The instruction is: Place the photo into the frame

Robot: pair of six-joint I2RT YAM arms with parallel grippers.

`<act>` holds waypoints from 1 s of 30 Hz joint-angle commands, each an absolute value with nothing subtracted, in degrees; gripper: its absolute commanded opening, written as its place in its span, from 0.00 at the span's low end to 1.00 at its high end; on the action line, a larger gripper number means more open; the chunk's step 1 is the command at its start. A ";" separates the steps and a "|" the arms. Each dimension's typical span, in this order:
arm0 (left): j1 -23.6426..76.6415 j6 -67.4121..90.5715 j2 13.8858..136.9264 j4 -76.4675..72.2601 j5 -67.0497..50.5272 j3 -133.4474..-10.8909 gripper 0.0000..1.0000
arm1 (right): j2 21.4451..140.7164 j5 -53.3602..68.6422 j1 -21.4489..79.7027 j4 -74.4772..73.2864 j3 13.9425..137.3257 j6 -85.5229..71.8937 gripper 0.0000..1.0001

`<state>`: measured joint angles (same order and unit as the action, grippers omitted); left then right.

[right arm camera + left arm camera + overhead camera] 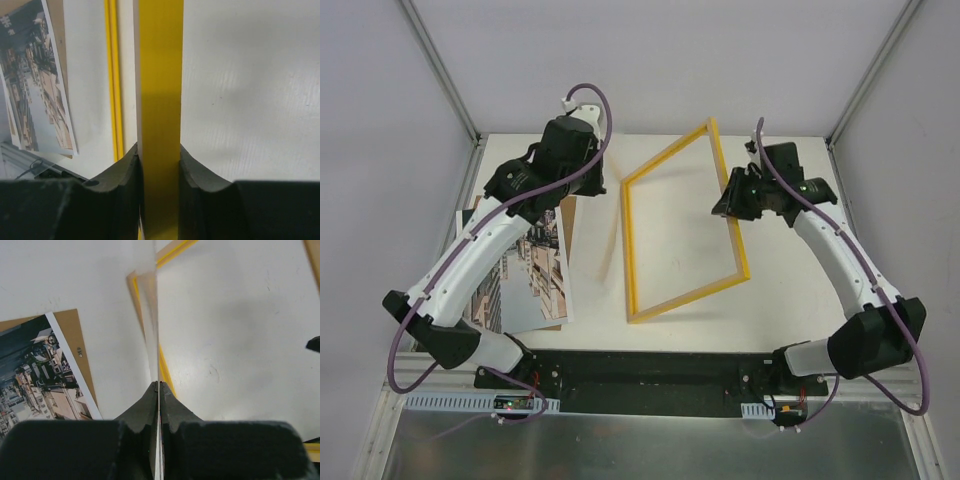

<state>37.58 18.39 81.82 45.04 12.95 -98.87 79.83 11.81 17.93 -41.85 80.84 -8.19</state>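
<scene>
The yellow frame (pixel 631 250) sits mid-table. My right gripper (pixel 733 196) is shut on its right bar. In the right wrist view that yellow bar (pixel 159 75) fills the gap between both pads of the gripper (pixel 159 150). The photo (pixel 535 275), a street scene with white edges, lies flat at the left on a brown backing board (pixel 562 215). My left gripper (pixel 560 188) hovers over the board's far right corner. In the left wrist view that gripper (pixel 159 385) is shut on a thin clear sheet (pixel 151 315), seen edge-on and standing upright, with the photo (pixel 35 370) to its left.
White walls with metal corner posts (pixel 440 65) close in the table's far side. A black mounting rail (pixel 650 375) runs along the near edge between the arm bases. The left arm's links cross over the photo's left part.
</scene>
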 commanded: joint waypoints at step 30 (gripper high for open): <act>27.25 31.72 78.39 38.59 1.42 -98.27 0.00 | 94.04 15.12 13.09 -8.26 47.99 -13.62 0.57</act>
